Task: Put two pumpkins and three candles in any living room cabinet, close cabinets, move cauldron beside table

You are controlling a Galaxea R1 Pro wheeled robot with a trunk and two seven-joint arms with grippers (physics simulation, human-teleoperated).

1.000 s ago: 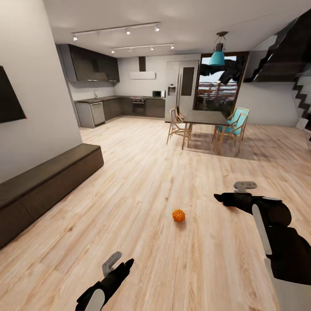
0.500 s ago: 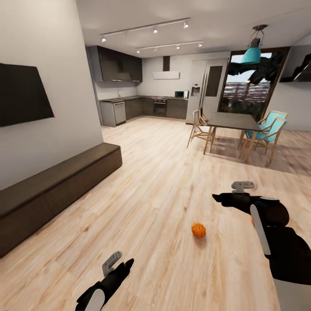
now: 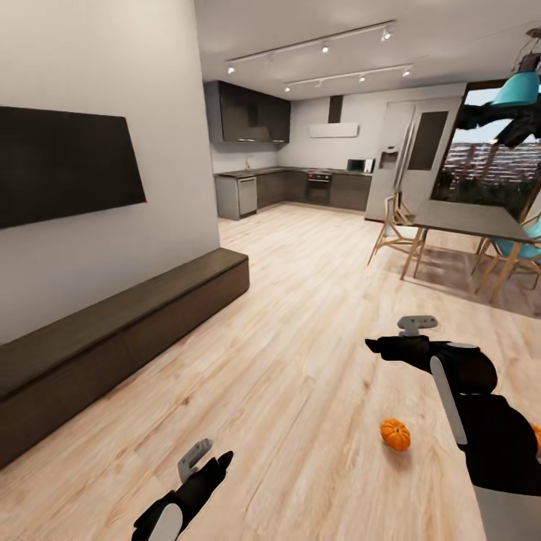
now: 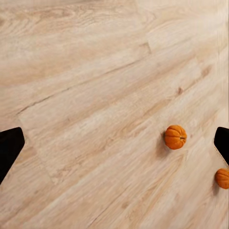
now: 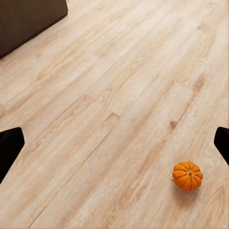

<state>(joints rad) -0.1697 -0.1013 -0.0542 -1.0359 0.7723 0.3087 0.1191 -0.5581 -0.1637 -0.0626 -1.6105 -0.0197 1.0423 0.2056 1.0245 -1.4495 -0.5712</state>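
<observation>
second pumpkin (image 3: 536,438) perhaps, behind right arm (image 3: 488,421)

No readable text, labels, brands, numbers or signs on anything in view.

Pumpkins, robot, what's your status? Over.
Left gripper and right gripper open, empty. One pumpkin on the floor under the right arm, a second pumpkin close by. Long cabinet shut. Nothing between.
</observation>
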